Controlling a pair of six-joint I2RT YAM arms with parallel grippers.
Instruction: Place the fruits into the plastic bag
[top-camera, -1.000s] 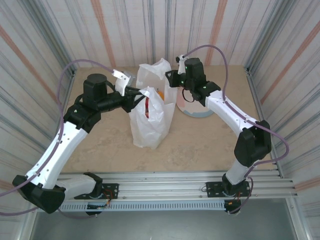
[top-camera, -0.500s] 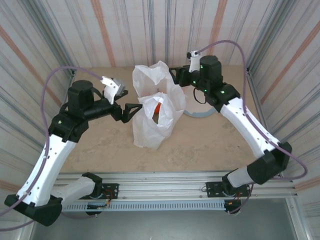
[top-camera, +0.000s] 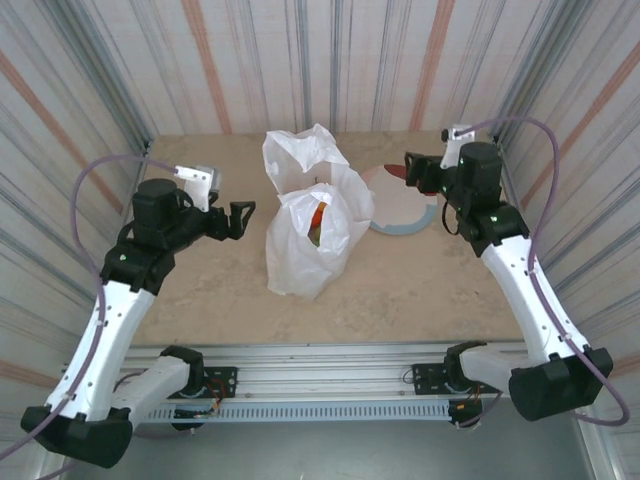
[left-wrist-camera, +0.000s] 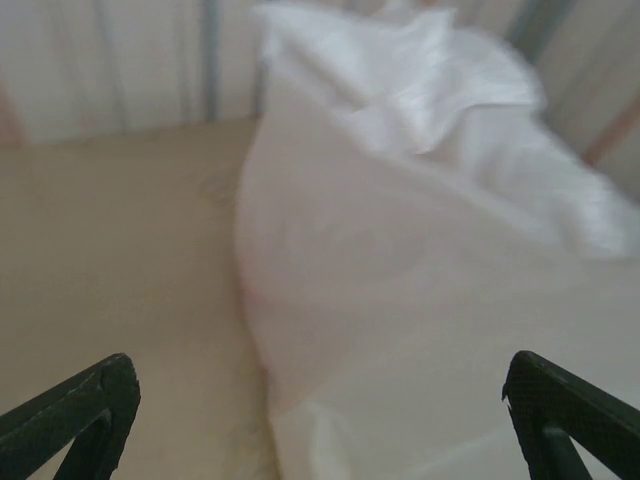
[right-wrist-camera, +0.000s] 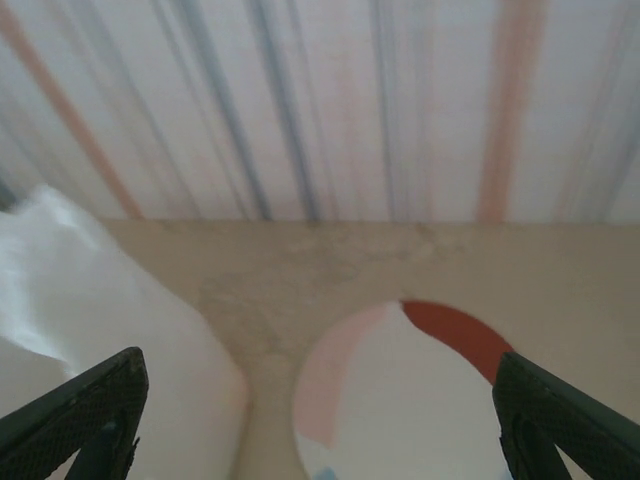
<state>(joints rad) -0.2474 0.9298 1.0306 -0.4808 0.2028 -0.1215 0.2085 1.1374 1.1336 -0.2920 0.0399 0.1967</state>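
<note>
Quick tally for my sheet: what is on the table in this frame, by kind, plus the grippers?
plastic bag: 1
plate: 1
fruits: red, orange and green show through the bag's mouth; number cannot be told
grippers: 2, left gripper and right gripper, both open, holding nothing
Total: 4 counted, plus the uncounted fruits

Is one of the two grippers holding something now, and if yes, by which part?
Nothing is held. The left gripper and the right gripper both stand open and empty, each apart from the plastic bag.
</note>
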